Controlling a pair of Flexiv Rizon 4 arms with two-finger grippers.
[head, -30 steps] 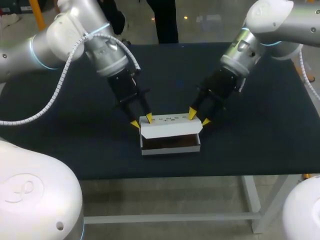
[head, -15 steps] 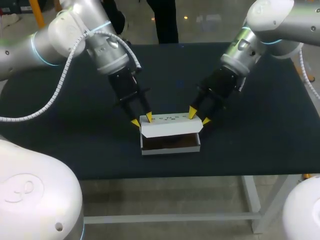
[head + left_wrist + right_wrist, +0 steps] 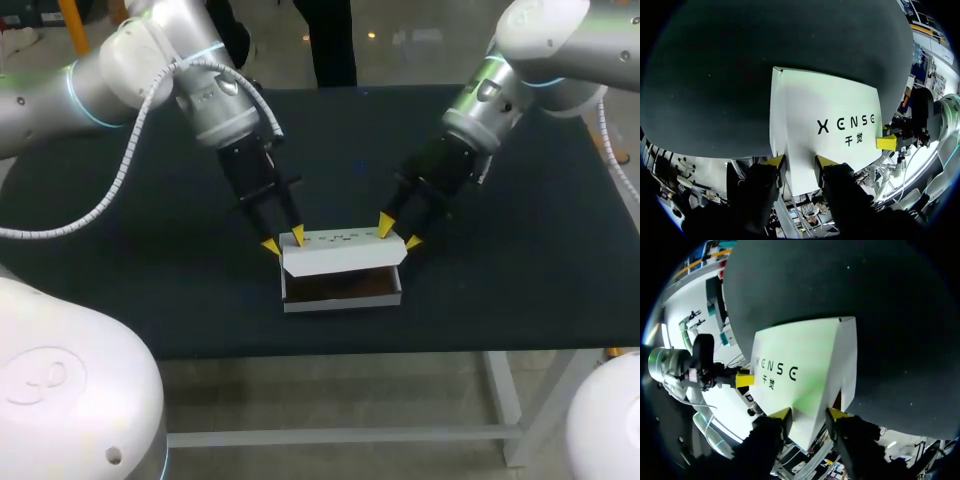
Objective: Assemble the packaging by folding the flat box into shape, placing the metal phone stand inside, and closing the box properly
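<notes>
White cardboard box (image 3: pixel 342 272) sits mid black worktop (image 3: pixel 150 270), nearer the front edge, long side toward the head cam. Printed lid (image 3: pixel 340 243) is part-lowered, not shut. A gap below its front lip shows a dark brown interior (image 3: pixel 340 288). Contents are too dark to make out from the head view. Wrist views catch mostly the lid, so the inside is hidden there too.

Left gripper (image 3: pixel 284 240) is at the box's left end and right gripper (image 3: pixel 398 233) at its right end. Both arms angle down from the rear corners. On each the fingers are spread, not clamped: one yellow tip is on the lid top near the end, the other just outside the end wall, up at lid height.

Left wrist view: left gripper (image 3: pixel 800 162) has the lid filling the space between and ahead of its fingers. Exact contact pts are masked by the finger bodies. One yellow tip of the other arm shows at the lid's far end; its 2nd tip is out of sight.

Right wrist view: same picture mirrored. Right gripper (image 3: pixel 810 415) straddles the lid's near end, w/ a sliver of the dark opening beside one finger. One yellow tip of the left arm shows at the far end; rest of it hard to read.
</notes>
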